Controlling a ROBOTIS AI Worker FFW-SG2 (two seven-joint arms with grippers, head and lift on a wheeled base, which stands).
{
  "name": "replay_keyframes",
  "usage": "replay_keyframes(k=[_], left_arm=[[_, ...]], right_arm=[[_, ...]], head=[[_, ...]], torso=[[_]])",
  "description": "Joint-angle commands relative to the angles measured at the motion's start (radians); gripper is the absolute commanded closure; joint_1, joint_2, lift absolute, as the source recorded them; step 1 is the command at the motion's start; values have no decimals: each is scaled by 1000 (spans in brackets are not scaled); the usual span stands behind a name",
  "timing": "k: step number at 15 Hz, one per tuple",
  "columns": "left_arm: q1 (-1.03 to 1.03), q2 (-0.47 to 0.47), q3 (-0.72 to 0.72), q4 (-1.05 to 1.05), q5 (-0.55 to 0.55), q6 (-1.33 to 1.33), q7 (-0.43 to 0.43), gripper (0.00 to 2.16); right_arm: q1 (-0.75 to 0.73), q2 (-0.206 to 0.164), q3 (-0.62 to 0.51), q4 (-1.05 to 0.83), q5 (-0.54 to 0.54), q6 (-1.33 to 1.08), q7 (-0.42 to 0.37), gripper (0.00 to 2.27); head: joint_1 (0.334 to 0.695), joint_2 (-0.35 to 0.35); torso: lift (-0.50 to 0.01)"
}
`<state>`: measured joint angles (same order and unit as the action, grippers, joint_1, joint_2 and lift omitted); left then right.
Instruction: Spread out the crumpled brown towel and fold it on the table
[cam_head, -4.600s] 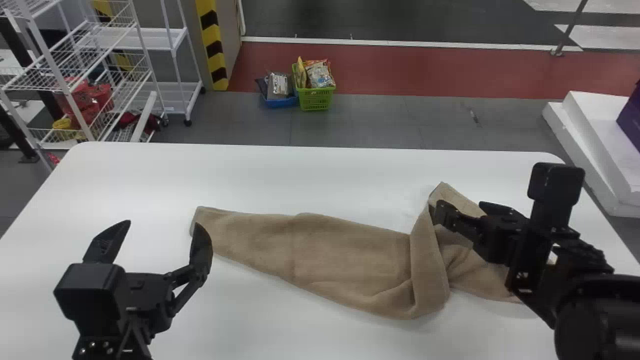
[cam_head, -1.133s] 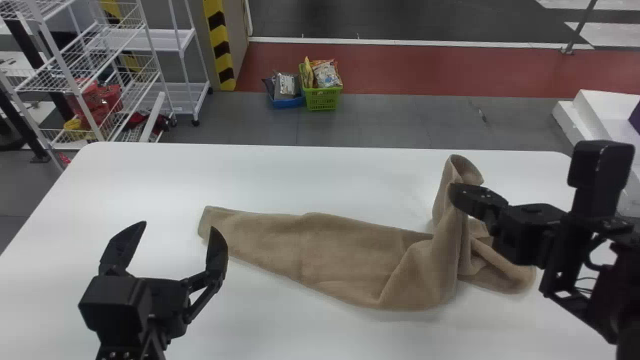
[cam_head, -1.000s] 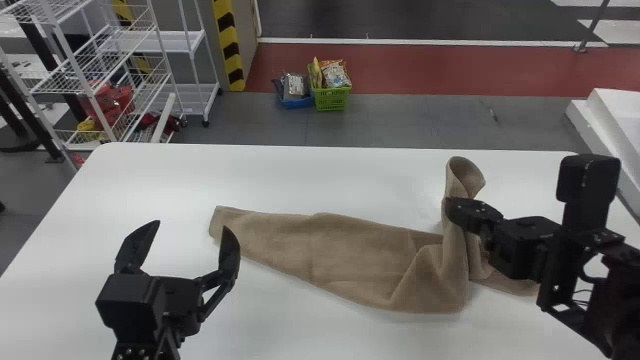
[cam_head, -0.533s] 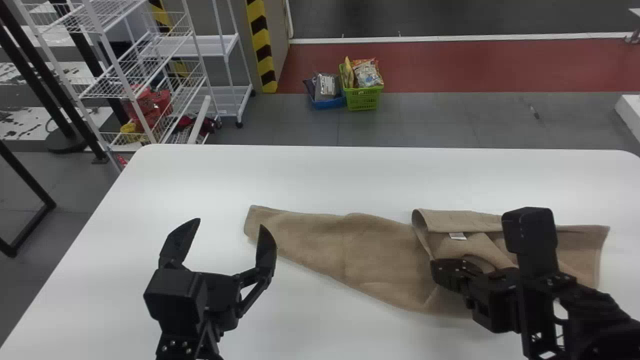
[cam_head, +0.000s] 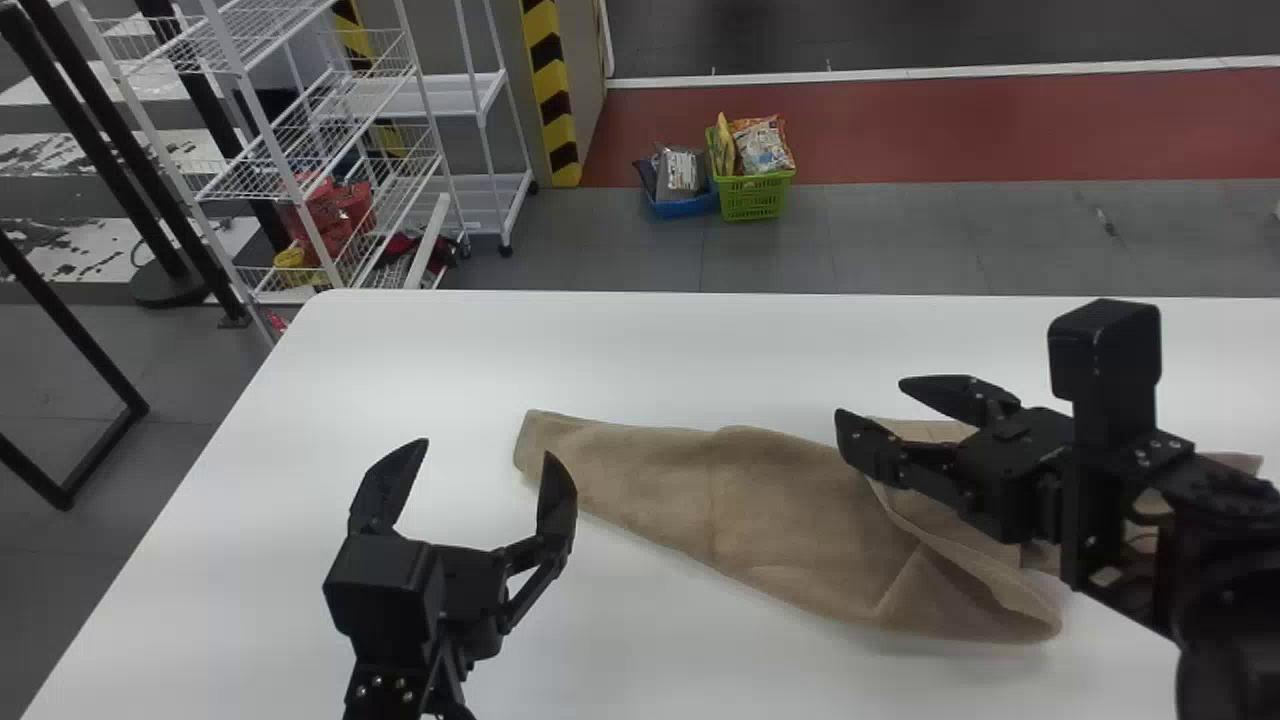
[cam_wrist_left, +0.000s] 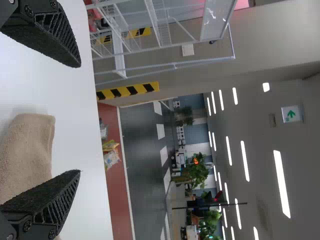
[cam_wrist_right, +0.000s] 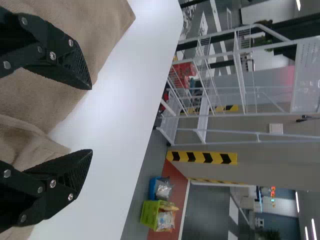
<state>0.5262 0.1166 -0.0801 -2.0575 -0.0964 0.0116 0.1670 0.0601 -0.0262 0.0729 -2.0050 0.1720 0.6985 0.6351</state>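
The right gripper is over the far edge of the brown towel, its arm coming in from the near right, fingers spread and aimed left. The left gripper points toward the far side, fingers wide apart, beside the towel's left end. The towel lies partly rumpled across the table, center to right.
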Motion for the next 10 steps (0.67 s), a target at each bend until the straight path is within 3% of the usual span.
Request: replay_keyframes(k=[1,3,5,10], left_arm=[[0,2,10,0,3,0,3,46],[-3,2,16,7,7,0,3,46],[-9,2,16,11,7,0,3,46],[-26,2,7,23,6,0,2,46]], right_arm=[[-52,-1,4,60,61,-24,43,181],[-101,0,10,98,127,59,193,194],[-100,0,48,95,264,117,314,194],[-117,-1,27,37,440,175,457,194]], head=[[695,149],[695,156],[695,173],[695,175]], torso=[[-127],[-127],[-127],[-127]])
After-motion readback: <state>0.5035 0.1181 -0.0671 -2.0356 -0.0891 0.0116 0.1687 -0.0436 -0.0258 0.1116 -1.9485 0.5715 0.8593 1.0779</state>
